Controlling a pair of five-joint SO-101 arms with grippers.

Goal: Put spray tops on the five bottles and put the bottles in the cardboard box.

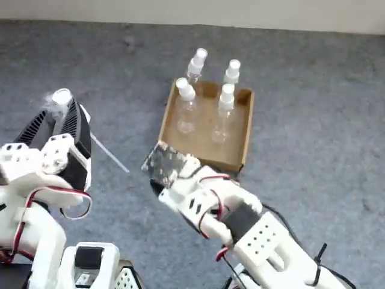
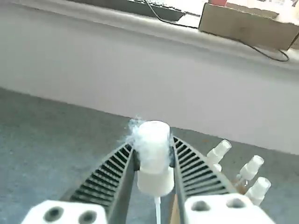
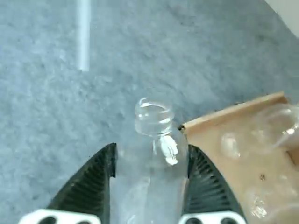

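Left tool [image 2: 153, 150] clamped on a white plastic spray top [image 2: 153, 137], its thin dip tube [image 1: 108, 155] hanging below, well to the left of the open brown cardboard box [image 1: 237, 158] in the high view. Just off the box's near left corner, above the grey carpeted bench [image 1: 313, 90], the right tool [image 3: 152, 156] grips an uncapped clear plastic bottle [image 3: 153, 116]. Four spray-topped clear bottles [image 1: 186, 105] stand upright: two inside the box, two at its far wall, whether inside or outside cannot be told.
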